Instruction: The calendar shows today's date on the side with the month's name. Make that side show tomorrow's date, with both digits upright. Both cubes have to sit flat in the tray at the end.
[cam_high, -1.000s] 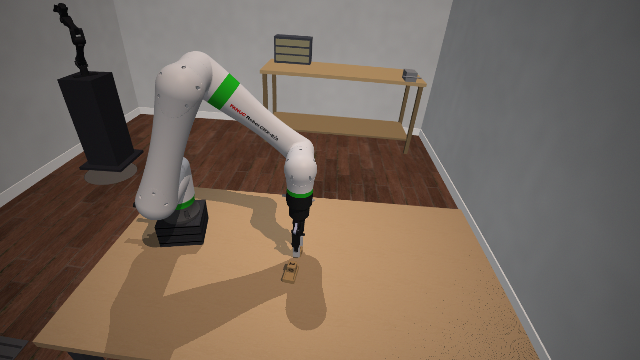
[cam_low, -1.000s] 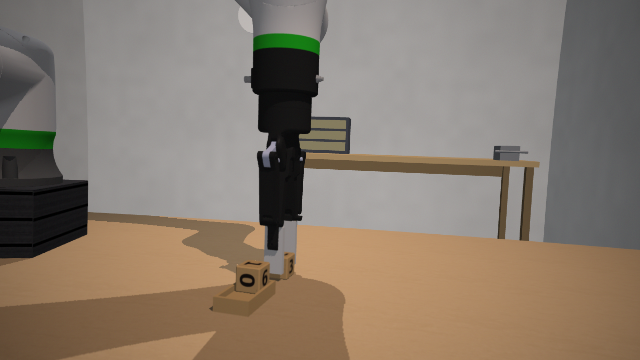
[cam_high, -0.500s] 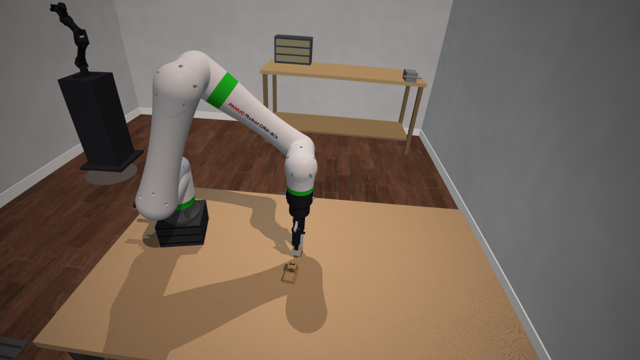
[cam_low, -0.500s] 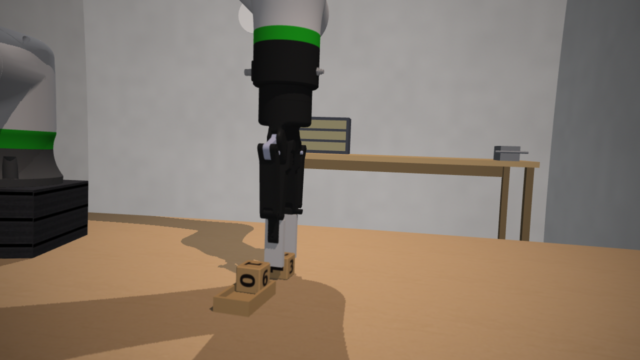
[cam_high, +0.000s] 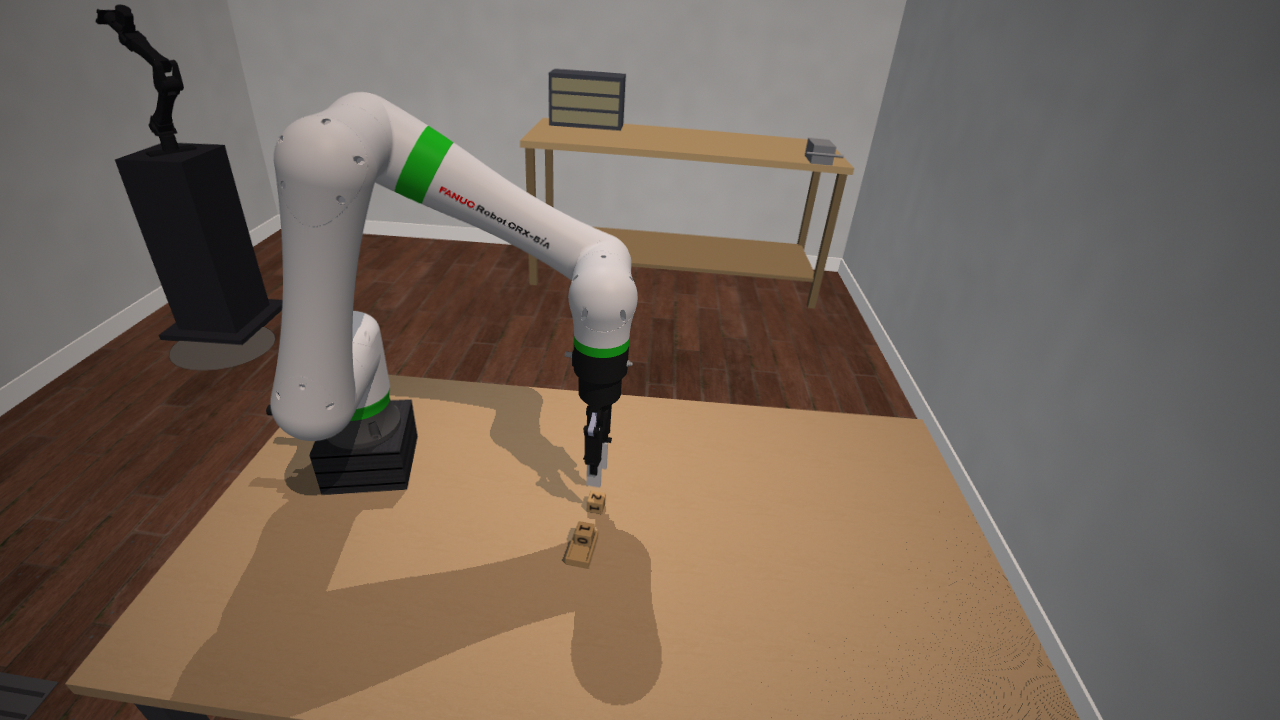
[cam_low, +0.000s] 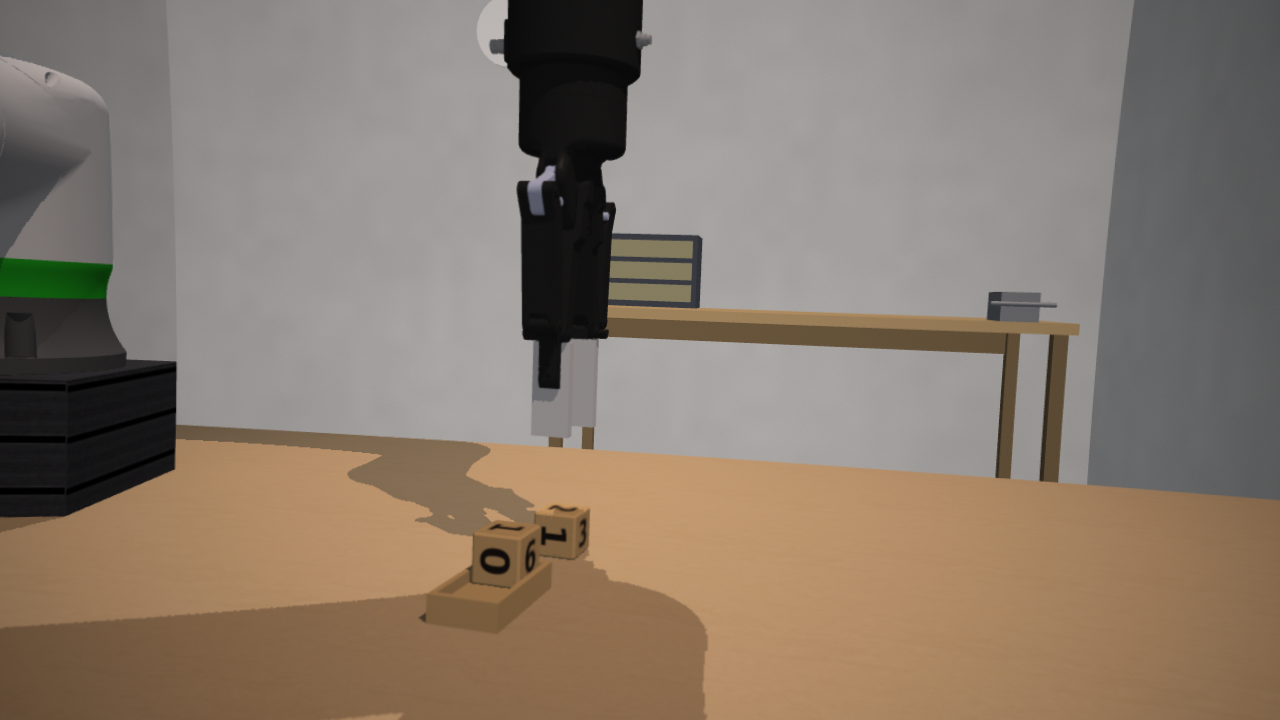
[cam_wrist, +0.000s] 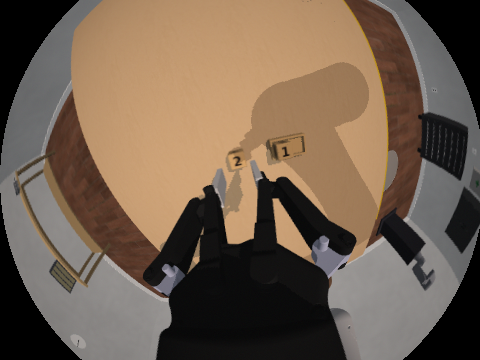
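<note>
My gripper (cam_high: 595, 477) (cam_low: 568, 430) (cam_wrist: 237, 172) is open and empty, above a loose wooden cube (cam_high: 595, 503) (cam_low: 562, 533) (cam_wrist: 237, 160). This cube stands on the table behind the tray, with 2 on top; the exterior view shows a sideways 1 on its front and 3 on its right face. The other cube (cam_high: 583, 533) (cam_low: 497, 558) (cam_wrist: 285, 151) is in the wooden tray (cam_high: 578, 557) (cam_low: 460, 612) (cam_wrist: 297, 144), at its rear end, with 1 on top, a sideways 0 in front and 6 on the right. The tray's front part is empty. No month's name is readable.
The wooden table (cam_high: 805, 555) (cam_low: 895, 591) (cam_wrist: 165, 90) bears the arm's dark base (cam_high: 362, 456) (cam_low: 107, 438) at the left. A workbench (cam_high: 680, 143) (cam_low: 841, 322) with a drawer box (cam_high: 586, 99) (cam_low: 657, 269) stands at the back. The arm's shadow falls over the tray area.
</note>
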